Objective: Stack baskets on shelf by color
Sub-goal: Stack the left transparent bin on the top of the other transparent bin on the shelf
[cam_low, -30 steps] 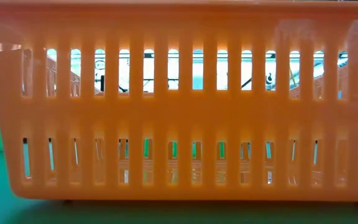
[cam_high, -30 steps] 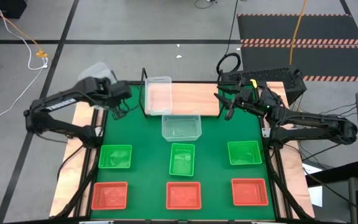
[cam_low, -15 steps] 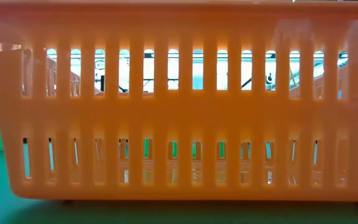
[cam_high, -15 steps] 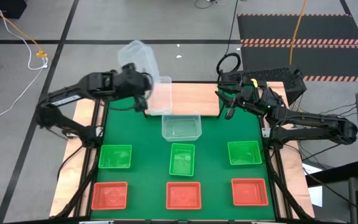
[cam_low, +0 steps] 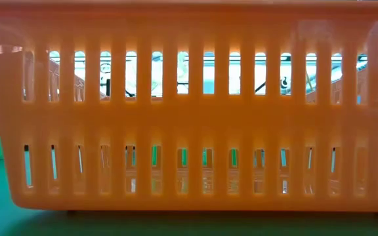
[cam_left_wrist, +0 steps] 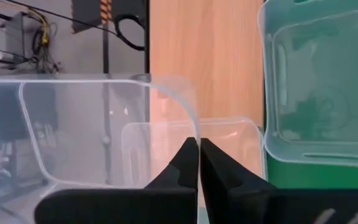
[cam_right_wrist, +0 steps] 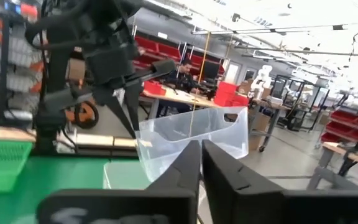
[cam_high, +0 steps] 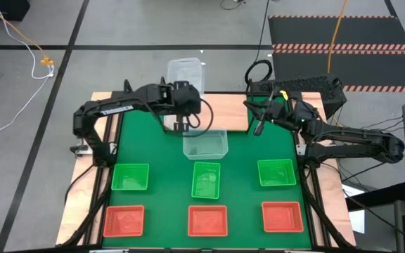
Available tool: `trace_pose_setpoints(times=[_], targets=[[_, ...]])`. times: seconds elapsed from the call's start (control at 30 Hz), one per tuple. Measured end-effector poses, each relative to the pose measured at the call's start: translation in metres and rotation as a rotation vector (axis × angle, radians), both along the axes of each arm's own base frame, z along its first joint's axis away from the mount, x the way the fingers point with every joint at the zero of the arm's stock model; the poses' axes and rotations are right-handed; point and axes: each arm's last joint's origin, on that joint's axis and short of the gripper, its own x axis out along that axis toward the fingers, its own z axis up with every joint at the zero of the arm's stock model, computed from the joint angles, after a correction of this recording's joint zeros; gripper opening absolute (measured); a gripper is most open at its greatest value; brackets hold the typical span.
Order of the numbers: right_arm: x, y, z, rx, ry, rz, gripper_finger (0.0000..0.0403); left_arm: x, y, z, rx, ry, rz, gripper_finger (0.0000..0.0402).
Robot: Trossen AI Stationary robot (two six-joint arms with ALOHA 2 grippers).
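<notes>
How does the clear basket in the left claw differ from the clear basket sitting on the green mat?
The clear basket in the left claw is lifted and tilted over the shelf; the clear basket on the mat lies flat, opening upward. The left claw pinches the lifted one's rim; nothing touches the one on the mat. Both are translucent plastic and look the same size and shape.

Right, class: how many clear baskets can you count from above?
3: one held up by the left gripper over the shelf's left end, one on the shelf beneath it, one on the mat just in front.
</notes>
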Motion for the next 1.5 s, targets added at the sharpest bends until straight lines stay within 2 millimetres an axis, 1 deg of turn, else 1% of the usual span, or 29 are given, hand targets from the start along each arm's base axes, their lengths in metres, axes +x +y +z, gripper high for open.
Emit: trace_pose_setpoints(times=[0.13,0.23,0.43,0.67,0.93,1.07,1.2,1.3,1.5], targets=[[0.0,0.0,-0.001,-0.018,0.014,-0.003,0.0003,0.003,0.005,-0.001,-0.078,0.021,0.029,0.0001],[0.0,0.0,-0.001,-0.018,0.014,-0.003,0.0002,0.001,0.009,-0.004,-0.156,0.023,0.071,0.0001],[0.0,0.0,-0.001,-0.018,0.014,-0.003,0.0001,-0.006,0.014,-0.006,-0.201,0.049,0.162,0.0001],[0.0,0.0,0.0,-0.017,0.012,-0.004,0.0,-0.005,0.016,-0.009,-0.26,0.044,0.176,0.0001],[0.0,0.0,0.0,-0.019,0.006,-0.004,0.0,0.004,0.022,-0.034,-0.296,0.175,0.201,0.0001],[0.0,0.0,0.0,-0.019,0.006,-0.004,0.0,0.009,0.023,-0.044,-0.314,0.21,0.2,0.0003],[0.0,0.0,0.0,-0.019,0.006,-0.004,0.0,0.013,0.023,-0.05,-0.344,0.223,0.193,0.0014],[0.0,0.0,0.0,-0.014,0.004,-0.003,0.0,0.013,0.023,-0.05,-0.36,0.223,0.184,0.0016],[0.0,0.0,0.0,-0.012,0.003,-0.003,0.0,0.009,0.022,-0.045,-0.367,0.216,0.193,0.0008]])
